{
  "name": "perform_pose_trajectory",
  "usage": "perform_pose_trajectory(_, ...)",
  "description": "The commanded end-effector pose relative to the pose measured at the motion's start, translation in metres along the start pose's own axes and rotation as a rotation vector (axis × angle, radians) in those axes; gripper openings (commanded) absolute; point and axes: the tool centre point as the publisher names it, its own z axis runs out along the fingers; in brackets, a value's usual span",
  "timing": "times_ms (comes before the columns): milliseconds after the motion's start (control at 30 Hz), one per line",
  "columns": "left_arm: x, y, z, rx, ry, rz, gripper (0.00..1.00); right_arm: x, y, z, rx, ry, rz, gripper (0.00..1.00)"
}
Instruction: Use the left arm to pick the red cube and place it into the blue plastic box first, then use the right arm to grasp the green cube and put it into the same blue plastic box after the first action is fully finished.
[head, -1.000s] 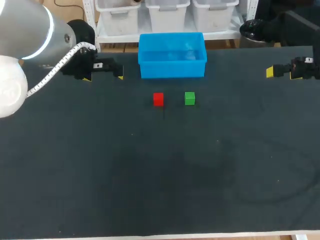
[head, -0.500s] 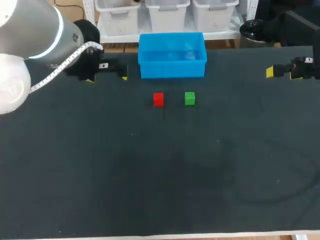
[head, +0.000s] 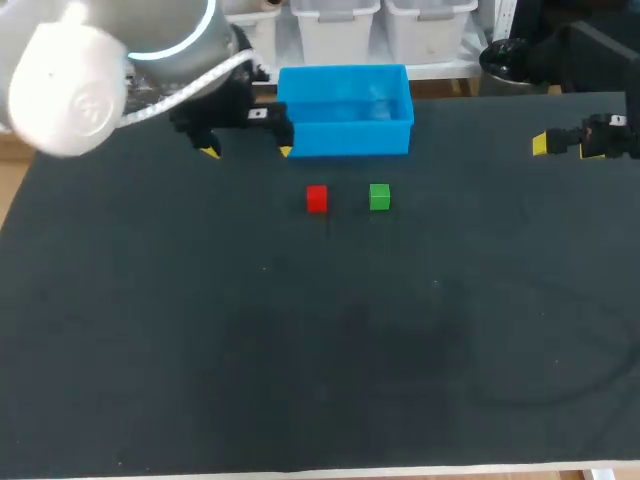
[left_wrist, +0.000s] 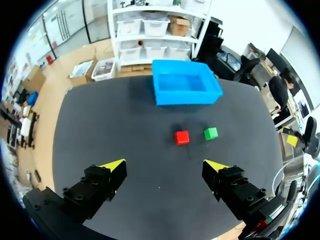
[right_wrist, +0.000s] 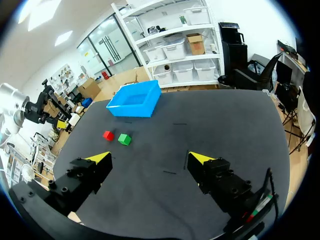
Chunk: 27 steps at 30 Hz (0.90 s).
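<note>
A red cube (head: 317, 198) and a green cube (head: 379, 196) sit side by side on the dark table, just in front of the blue plastic box (head: 345, 138). My left gripper (head: 248, 150) hangs open at the box's left front corner, above and left of the red cube. In the left wrist view the red cube (left_wrist: 182, 137) and green cube (left_wrist: 210, 133) lie ahead of the open left gripper (left_wrist: 165, 165), the box (left_wrist: 187, 98) beyond them. My right gripper (head: 565, 148) stands open at the far right edge, with both cubes (right_wrist: 108, 135) (right_wrist: 124, 139) far to its left.
The blue box looks empty inside. The dark table mat (head: 320, 350) stretches wide and bare in front of the cubes. In the right wrist view the open right gripper (right_wrist: 150, 158) is over bare mat, with the box (right_wrist: 132, 111) far ahead.
My left arm has swung right, carrying its open gripper from the table's left side to the box's left front corner. The right arm and both cubes have stayed put.
</note>
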Motion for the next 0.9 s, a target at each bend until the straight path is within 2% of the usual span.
perform_pose_trajectory(33,-0.013,-0.014,0.009,-0.108,0.066,-0.025,1.0,0.0,0.0,0.0,0.0,0.0,0.0,1.0)
perform_pose_trajectory(133,-0.012,-0.019,0.014,-0.141,0.075,-0.034,1.0,0.0,0.0,0.0,0.0,0.0,0.0,1.0)
perform_pose_trajectory(467,-0.008,-0.036,0.039,-0.162,0.091,-0.07,1.0,0.0,0.0,0.0,0.0,0.0,0.0,1.0)
perform_pose_trajectory(567,-0.006,-0.037,0.046,-0.192,0.102,-0.076,1.0,0.0,0.0,0.0,0.0,0.0,0.0,1.0)
perform_pose_trajectory(900,-0.006,-0.038,0.046,-0.189,0.108,-0.091,1.0,0.0,0.0,0.0,0.0,0.0,0.0,1.0)
